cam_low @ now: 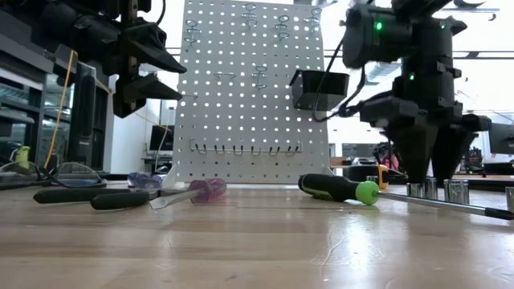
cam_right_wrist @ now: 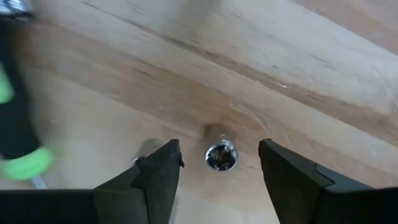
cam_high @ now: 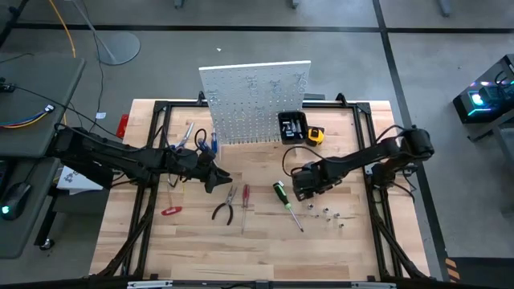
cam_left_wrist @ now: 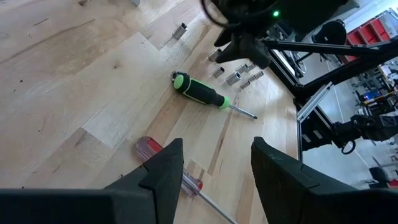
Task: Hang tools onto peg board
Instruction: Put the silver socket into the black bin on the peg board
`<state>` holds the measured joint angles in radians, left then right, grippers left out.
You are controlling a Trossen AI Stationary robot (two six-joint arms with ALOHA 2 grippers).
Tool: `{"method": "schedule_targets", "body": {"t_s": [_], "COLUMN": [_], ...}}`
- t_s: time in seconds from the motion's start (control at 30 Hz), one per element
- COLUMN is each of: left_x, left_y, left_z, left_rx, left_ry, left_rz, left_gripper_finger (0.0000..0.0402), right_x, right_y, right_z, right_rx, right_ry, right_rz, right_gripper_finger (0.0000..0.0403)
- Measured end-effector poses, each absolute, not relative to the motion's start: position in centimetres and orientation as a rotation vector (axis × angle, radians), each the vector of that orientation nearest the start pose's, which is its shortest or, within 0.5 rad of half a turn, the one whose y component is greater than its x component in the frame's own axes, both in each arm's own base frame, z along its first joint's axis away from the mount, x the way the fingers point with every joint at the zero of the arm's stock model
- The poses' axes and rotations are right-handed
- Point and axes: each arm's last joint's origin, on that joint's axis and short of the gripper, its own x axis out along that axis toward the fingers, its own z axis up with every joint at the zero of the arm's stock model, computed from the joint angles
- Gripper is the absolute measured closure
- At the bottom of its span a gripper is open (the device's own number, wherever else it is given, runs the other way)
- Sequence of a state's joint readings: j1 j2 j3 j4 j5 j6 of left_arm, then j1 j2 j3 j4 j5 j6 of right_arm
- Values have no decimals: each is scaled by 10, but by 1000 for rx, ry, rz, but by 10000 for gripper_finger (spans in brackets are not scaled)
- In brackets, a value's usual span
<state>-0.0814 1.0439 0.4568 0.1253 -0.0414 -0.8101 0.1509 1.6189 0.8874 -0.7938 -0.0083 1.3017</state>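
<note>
The peg board (cam_high: 255,103) stands upright at the far middle of the table (cam_high: 193,241), a small black bin (cam_high: 291,126) fixed to its lower right part and a yellow tape measure (cam_high: 315,136) just beside that. The tools lie in front of it: a green-and-black screwdriver (cam_high: 284,201) right of centre, a red-handled screwdriver (cam_high: 246,198) and dark pliers (cam_high: 224,207) side by side near the middle, a red T-handled driver further left, and a cluster with blue handles (cam_high: 200,141) close to the board's left foot. A few small metal sockets (cam_high: 326,213) sit scattered to the right of the green screwdriver. The right gripper (cam_right_wrist: 219,163) points down low over the table just right of the green handle; its fingers stand apart, with one socket (cam_right_wrist: 219,156) standing on the wood between them and touching neither. That arm reaches in from the right edge, elbow raised. The left gripper (cam_left_wrist: 214,163) hangs above the table, left of the red screwdriver, its fingers apart and holding nothing, the arm stretched across from the left side.
</note>
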Motion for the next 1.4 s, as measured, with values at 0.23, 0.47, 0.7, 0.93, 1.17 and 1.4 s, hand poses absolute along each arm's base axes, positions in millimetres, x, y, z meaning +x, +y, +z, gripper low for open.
{"method": "schedule_targets", "body": {"t_s": [0.23, 0.47, 0.7, 0.93, 1.17, 1.4], "left_x": [210, 210, 210, 210, 210, 210], "left_y": [-16, -16, -16, -16, -16, -16], "left_z": [203, 203, 203, 203, 203, 203], "left_rx": [-766, -766, -766, -766, -763, -763], "left_ry": [451, 451, 452, 452, 447, 446], "left_rz": [149, 148, 149, 150, 159, 161], "left_gripper_finger": [229, 229, 229, 229, 229, 229], "right_x": [260, 257, 245, 242, 261, 275], "right_y": [38, 42, 38, 3, -43, -66], "right_z": [138, 163, 277, 374, 367, 354], "right_rx": [881, 835, 739, 588, 523, 533], "right_ry": [1366, 1379, 1132, 531, 581, 642], "right_rz": [-907, -818, -764, -856, -873, -839], "right_gripper_finger": [237, 360, 359, 359, 313, 214]}}
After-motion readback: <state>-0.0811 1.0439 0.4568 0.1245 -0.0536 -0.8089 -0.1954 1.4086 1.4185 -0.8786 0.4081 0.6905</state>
